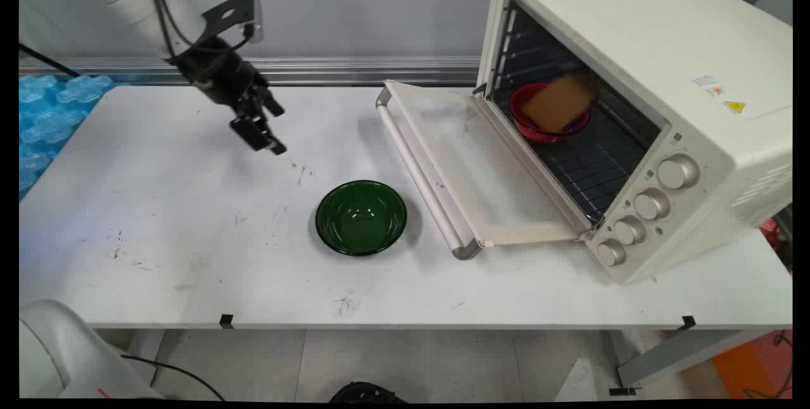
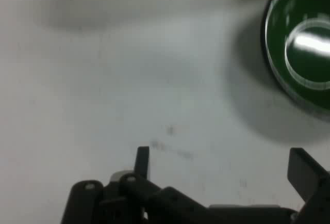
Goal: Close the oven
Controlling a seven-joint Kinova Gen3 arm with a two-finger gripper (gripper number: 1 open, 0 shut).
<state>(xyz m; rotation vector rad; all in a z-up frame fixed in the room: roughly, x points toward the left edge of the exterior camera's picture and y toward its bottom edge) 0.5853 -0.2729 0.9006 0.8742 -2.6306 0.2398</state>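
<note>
My black gripper [image 1: 277, 130] hangs above the white table [image 1: 158, 232] at the back left, open, with nothing between its fingers. In the hand view the gripper [image 2: 221, 164] points down at bare tabletop, one finger [image 2: 142, 158] at the left and the other at the far right. The nearest thing is an empty dark green bowl [image 1: 361, 217], which stands to its right and nearer the front edge; the hand view shows this bowl [image 2: 301, 48] at the upper right.
A cream toaster oven [image 1: 639, 42] stands at the right with its door [image 1: 468, 162] folded down onto the table toward the bowl. On its rack sits a red bowl [image 1: 545, 129] holding a brown slice [image 1: 560, 102]. Blue padding [image 1: 44, 111] lies off the table's left edge.
</note>
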